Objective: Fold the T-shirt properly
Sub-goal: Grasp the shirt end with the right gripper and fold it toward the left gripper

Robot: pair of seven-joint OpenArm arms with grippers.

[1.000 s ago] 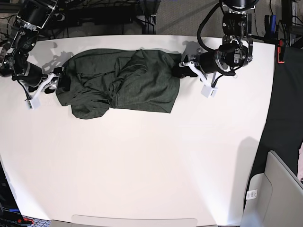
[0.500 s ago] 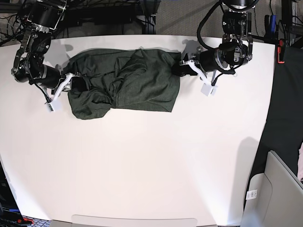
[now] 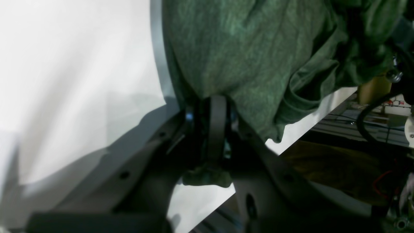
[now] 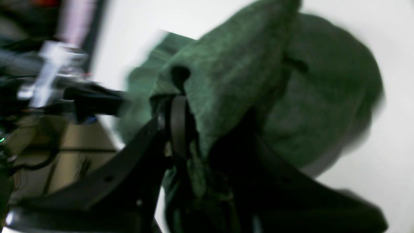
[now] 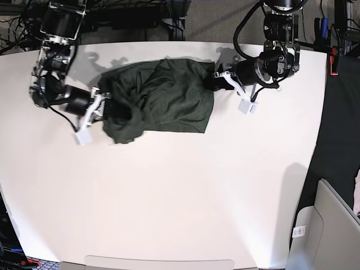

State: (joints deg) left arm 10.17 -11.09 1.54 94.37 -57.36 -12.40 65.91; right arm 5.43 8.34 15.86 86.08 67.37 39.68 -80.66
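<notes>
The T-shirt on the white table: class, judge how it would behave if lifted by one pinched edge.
The T-shirt is probably floppy: it bunches in soft folds where each pincer grips. It likely sags and drapes, since its thin knit wrinkles freely. It seems light, not fragile.

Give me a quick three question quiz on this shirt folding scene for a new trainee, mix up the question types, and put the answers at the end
1. True or false: the T-shirt lies flat and fully spread on the table.
2. Which gripper grips the shirt's edge nearest the table's far rim? A) left gripper B) right gripper C) neither
3. Fill in: the right gripper's jaws are closed on ____.

Key: 1. False: it is bunched and creased. 2. A. 3. A bunch of the shirt's fabric.
</notes>
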